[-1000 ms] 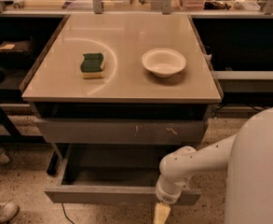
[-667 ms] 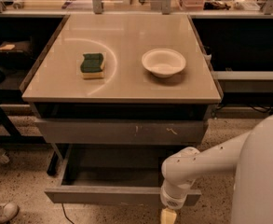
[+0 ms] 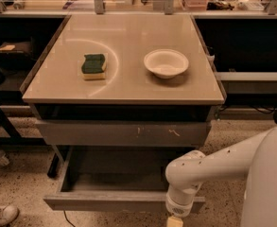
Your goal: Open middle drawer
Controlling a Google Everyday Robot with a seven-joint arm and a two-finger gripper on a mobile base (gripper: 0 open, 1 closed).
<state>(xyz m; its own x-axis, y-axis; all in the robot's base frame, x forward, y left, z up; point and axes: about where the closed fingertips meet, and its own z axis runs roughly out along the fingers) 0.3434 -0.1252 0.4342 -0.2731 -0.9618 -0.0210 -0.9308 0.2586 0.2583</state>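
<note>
Your gripper (image 3: 175, 221) sits at the very bottom edge of the view, only a pale tan tip of it in frame, and you cannot tell whether it is wide, narrow or holding anything. It hangs below a round white wrist joint on the single smooth, white, tube-shaped arm (image 3: 213, 167), which reaches in from the rounded white robot body (image 3: 270, 183) at the right. The tip is at the right part of the middle drawer (image 3: 114, 201)'s front; whether the two touch cannot be made out. That drawer stands pulled well out from the cabinet: a wide, shallow tray with a plain flat grey front, no handle, and a matte grey inside in shadow. Above it is one taller grey front (image 3: 124, 134), shut, marked with a few white scratches right of centre. Two grey fronts show in all. On top lies the table (image 3: 128, 86), a glossy beige rectangular slab with a faint curved scuff. It carries two things, well apart: one rectangular sponge (image 3: 94, 66), dark green scouring layer over yellow foam, at the left, and one round white bowl (image 3: 166, 63), smooth, at the right. The floor (image 3: 20, 183) is speckled stone, with one shoe (image 3: 1, 215) at the lower left corner.
</note>
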